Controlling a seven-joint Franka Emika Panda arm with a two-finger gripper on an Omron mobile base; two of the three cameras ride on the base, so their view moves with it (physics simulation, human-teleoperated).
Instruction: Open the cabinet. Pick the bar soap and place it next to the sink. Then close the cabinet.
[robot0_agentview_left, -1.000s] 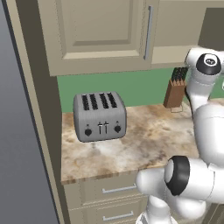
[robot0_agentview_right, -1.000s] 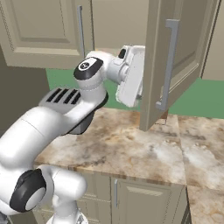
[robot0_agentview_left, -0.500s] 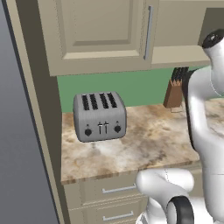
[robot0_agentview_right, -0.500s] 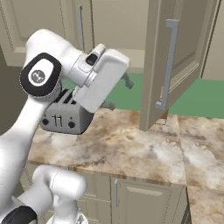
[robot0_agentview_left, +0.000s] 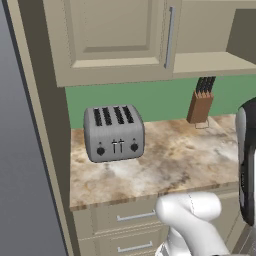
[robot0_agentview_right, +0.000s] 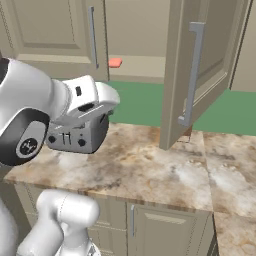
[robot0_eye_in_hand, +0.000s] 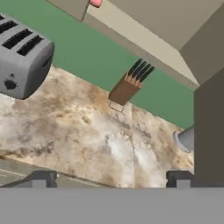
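— Swinging back from the cabinet (robot0_agentview_right: 190, 75), has the arm pulled the hand off the door?
— Yes. Its dark fingers (robot0_eye_in_hand: 41, 178) stand released, holding nothing, above the marbled tan surface (robot0_eye_in_hand: 109, 140).
— And the soap?
— The pink bar soap (robot0_agentview_right: 115, 62) lies on the cabinet's shelf, left of the open raised-panel door. A ribbed silver toaster (robot0_agentview_left: 114, 132) sits left, a wooden knife block (robot0_agentview_left: 200, 102) far right.
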